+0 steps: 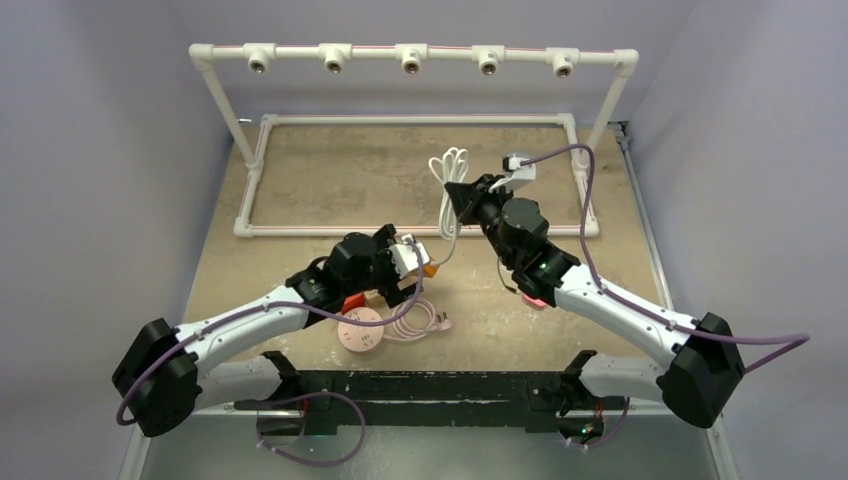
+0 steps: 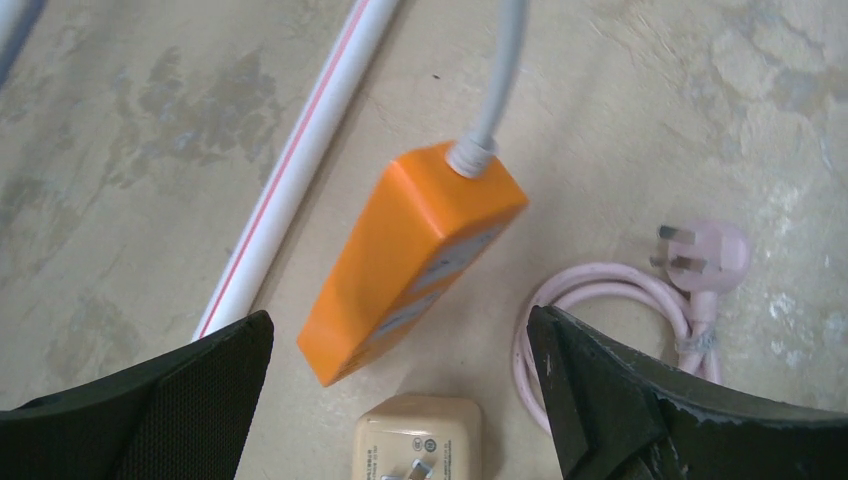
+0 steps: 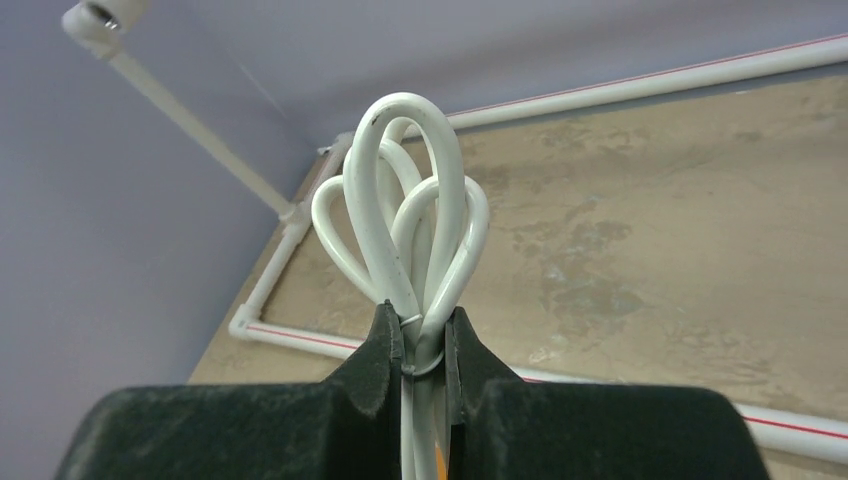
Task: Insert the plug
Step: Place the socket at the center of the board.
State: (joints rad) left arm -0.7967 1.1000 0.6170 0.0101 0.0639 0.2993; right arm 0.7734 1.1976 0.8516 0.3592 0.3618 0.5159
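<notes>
An orange socket block (image 2: pixel 410 260) hangs above the table, tilted, with a white cable (image 2: pixel 500 70) running out of its far end. My left gripper (image 2: pixel 400 335) hovers above it, open, with nothing between its fingers. A pink three-pin plug (image 2: pixel 705 255) on a coiled pink cable (image 2: pixel 600 300) lies to the right of the block. A beige adapter (image 2: pixel 420 440), pins up, sits just near of the block. My right gripper (image 3: pixel 424 335) is shut on the tied bundle of white cable loops (image 3: pixel 410 220), holding it off the table. From above, the bundle (image 1: pixel 450 170) is at the table's middle.
A white PVC pipe frame (image 1: pixel 420 119) lies on the table, and its near rail (image 2: pixel 300 170) runs left of the block. A raised pipe bar with several fittings (image 1: pixel 410 55) spans the back. A pink round object (image 1: pixel 360 335) sits near the left arm.
</notes>
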